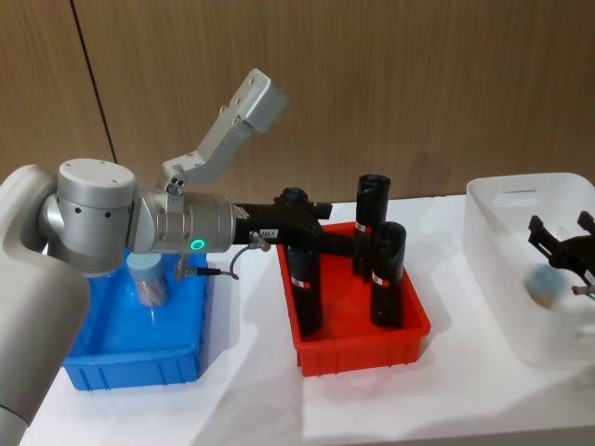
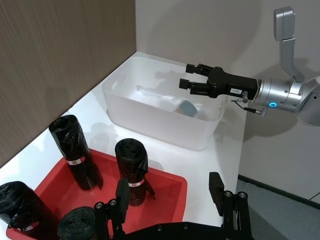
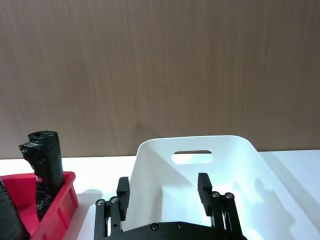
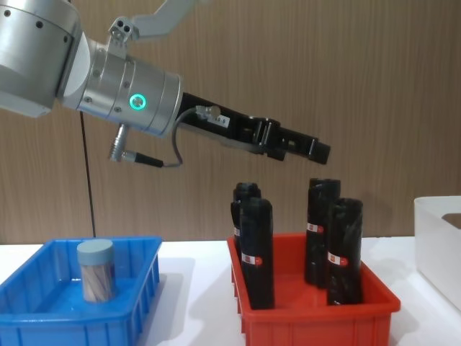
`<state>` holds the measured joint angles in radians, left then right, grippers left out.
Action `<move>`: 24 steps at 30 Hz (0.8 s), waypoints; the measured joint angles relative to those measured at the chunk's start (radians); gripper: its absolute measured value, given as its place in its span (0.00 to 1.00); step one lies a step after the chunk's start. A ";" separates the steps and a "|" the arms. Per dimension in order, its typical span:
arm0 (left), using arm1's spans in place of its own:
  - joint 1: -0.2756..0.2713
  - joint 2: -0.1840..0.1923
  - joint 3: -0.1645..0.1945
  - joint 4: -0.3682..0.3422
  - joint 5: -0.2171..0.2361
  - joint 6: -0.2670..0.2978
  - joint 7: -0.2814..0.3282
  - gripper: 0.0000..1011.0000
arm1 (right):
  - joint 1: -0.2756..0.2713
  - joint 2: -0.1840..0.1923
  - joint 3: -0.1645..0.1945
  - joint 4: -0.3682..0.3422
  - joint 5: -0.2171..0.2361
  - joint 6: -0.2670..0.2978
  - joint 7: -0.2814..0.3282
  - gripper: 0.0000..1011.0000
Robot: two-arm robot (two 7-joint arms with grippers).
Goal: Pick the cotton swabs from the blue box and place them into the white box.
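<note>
One cotton swabs jar (image 4: 96,270) is sitting in the blue box (image 4: 43,317) left of the red bin (image 4: 317,317), another jar (image 2: 187,107) in the white box (image 2: 155,120) right of it. Your left gripper (image 2: 169,191) is hovering over the red bin, your right gripper (image 3: 163,186) over the white box, both with fingers spread, empty.

In the head view, at 9 o'clock, the left arm (image 1: 177,223) is overlapping the top of the cotton swabs (image 1: 149,286) and hiding the far wall of the blue box (image 1: 130,362). At 3 o'clock the edge is cutting off the white box (image 1: 507,279) and the right gripper (image 1: 561,223). A pale blue shape (image 1: 542,283) inside that box is showing only as a blur.
</note>
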<state>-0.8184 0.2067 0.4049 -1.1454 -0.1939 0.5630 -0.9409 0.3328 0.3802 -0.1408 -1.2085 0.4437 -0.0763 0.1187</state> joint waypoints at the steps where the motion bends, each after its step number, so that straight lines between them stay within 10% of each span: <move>1: 0.000 0.000 0.000 0.000 0.000 0.000 0.000 0.99 | 0.000 0.000 0.000 0.001 0.000 0.000 0.000 0.84; 7: 0.000 0.000 0.000 0.000 0.000 0.000 0.000 0.99 | 0.004 -0.002 0.003 0.012 0.000 -0.002 -0.001 0.99; 24: 0.000 0.000 0.000 0.000 0.000 0.000 0.000 0.99 | 0.003 -0.004 0.009 0.017 0.001 -0.014 0.004 0.99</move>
<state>-0.8184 0.2067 0.4049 -1.1454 -0.1939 0.5631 -0.9409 0.3362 0.3767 -0.1320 -1.1914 0.4445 -0.0905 0.1225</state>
